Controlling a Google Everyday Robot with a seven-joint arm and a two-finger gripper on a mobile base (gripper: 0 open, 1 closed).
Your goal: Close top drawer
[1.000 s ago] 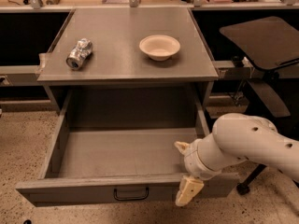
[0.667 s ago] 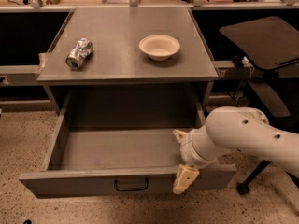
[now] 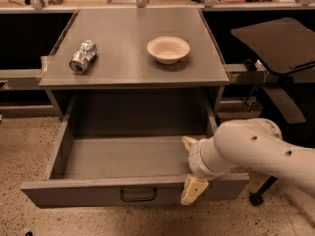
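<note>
**Status.** The drawer (image 3: 74, 196) stands pulled well out below the counter (image 3: 133, 68), its inside bare. The tool (image 3: 187, 171) sits at the drawer's front rim, right of the handle (image 3: 138, 194). Its fingers are apart: one is over the drawer's inside, well behind the rim, the other hangs outside over the front panel. The panel runs between them. Whether the outer finger presses on the panel cannot be told. The arm (image 3: 261, 154) reaches in from the drawer's right front corner.

**Hazards.**
- The contact point is off centre, right of the handle. A push applied there may skew the drawer on its runners and cause it to bind.
- The inner finger is over the drawer's inside. If it remains there as the front nears the cabinet, it may be trapped under the counter edge.
- The outer finger bears on a smooth panel. It may slip upward over the rim, and the push would be lost.
- A hard stop could jolt the counter and roll the can (image 3: 82, 56).

**Surroundings.** The can lies on its side above the drawer's left rear; the bowl (image 3: 168, 49) stands above its right rear. Neither obstructs travel. A dark chair (image 3: 278, 43) stands right of the drawer, with its caster (image 3: 256, 199) near the right front corner, close under the arm. This limits room for the arm on that side.
</note>
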